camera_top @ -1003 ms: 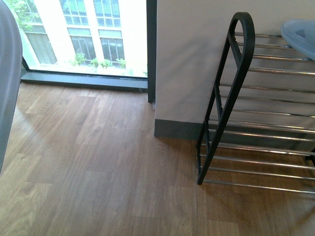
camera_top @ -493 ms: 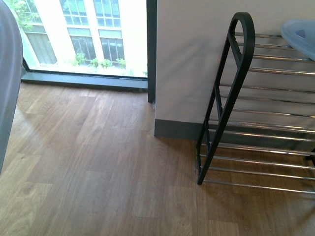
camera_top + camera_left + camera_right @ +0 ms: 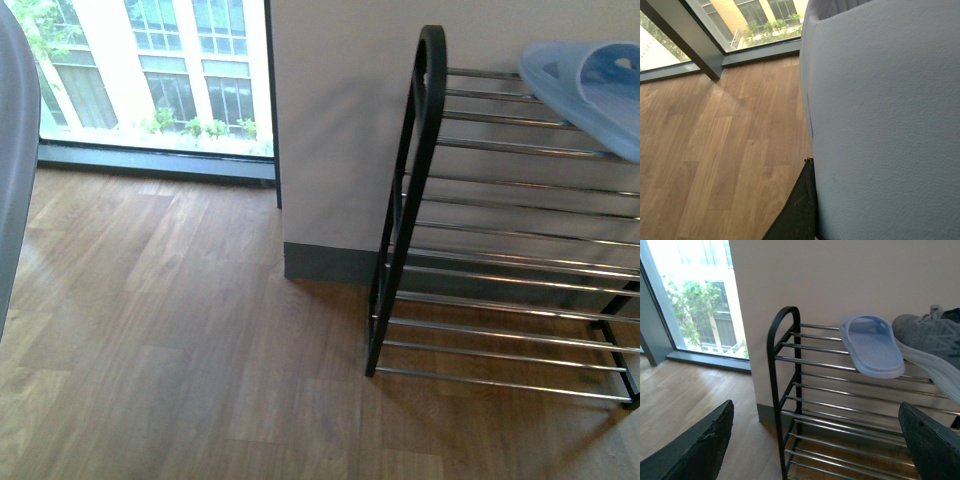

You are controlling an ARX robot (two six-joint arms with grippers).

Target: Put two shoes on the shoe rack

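The shoe rack (image 3: 420,150), a black frame with chrome bars, stands against the wall at the right. On its top tier lie a blue slipper (image 3: 872,345) and, beside it, a grey knit shoe (image 3: 935,337) with a white sole. That slipper on the rack (image 3: 590,90) shows at the front view's right edge. My left gripper (image 3: 820,170) is shut on another blue slipper (image 3: 880,125), which fills most of the left wrist view; one black finger (image 3: 799,210) presses its side. My right gripper (image 3: 815,447) is open in front of the rack (image 3: 782,365), nothing between its fingers.
A pale wall (image 3: 340,120) with a dark baseboard (image 3: 325,262) stands behind the rack. A floor-level window (image 3: 150,80) runs to its left. Wooden floor (image 3: 180,330) spreads in front. The held slipper's edge (image 3: 15,150) lines the front view's left side.
In the front view the rack and wall have slid left, and more of the slipper on the top tier now shows.
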